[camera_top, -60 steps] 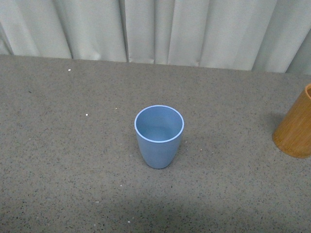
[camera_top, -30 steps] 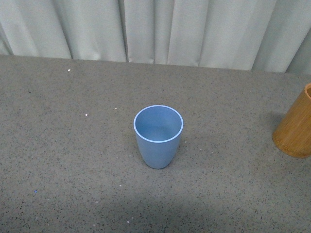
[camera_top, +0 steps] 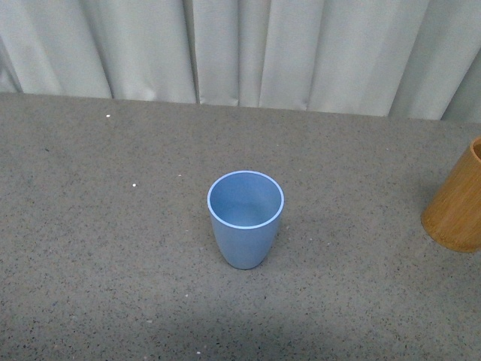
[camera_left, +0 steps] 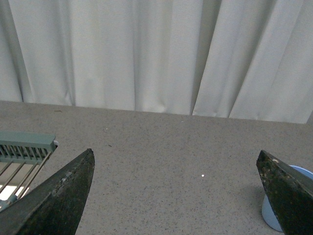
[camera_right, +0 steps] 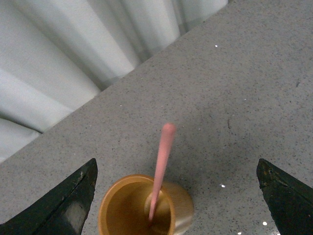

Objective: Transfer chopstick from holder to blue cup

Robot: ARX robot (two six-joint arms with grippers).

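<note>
The blue cup (camera_top: 246, 218) stands upright and empty in the middle of the grey table. In the front view the tan holder (camera_top: 456, 201) is cut off by the right edge, and neither arm shows there. A pink chopstick (camera_right: 161, 166) leans inside the holder (camera_right: 142, 208) in the right wrist view, its tip rising above the rim. My right gripper (camera_right: 177, 169) hovers above the holder, open wide, with the chopstick between its dark fingertips (camera_right: 73, 196) but untouched. My left gripper (camera_left: 176, 164) is open over bare table, and the blue cup (camera_left: 274, 210) peeks out behind one fingertip (camera_left: 288, 193).
A white curtain (camera_top: 240, 49) closes off the table's far edge. In the left wrist view a pale green slatted rack (camera_left: 22, 152) sits beside one finger. Small white specks dot the table (camera_top: 113, 226).
The front view has shifted slightly: the cup, holder and table edge sit a little lower in the picture than a second ago. Nothing was grasped or moved.
</note>
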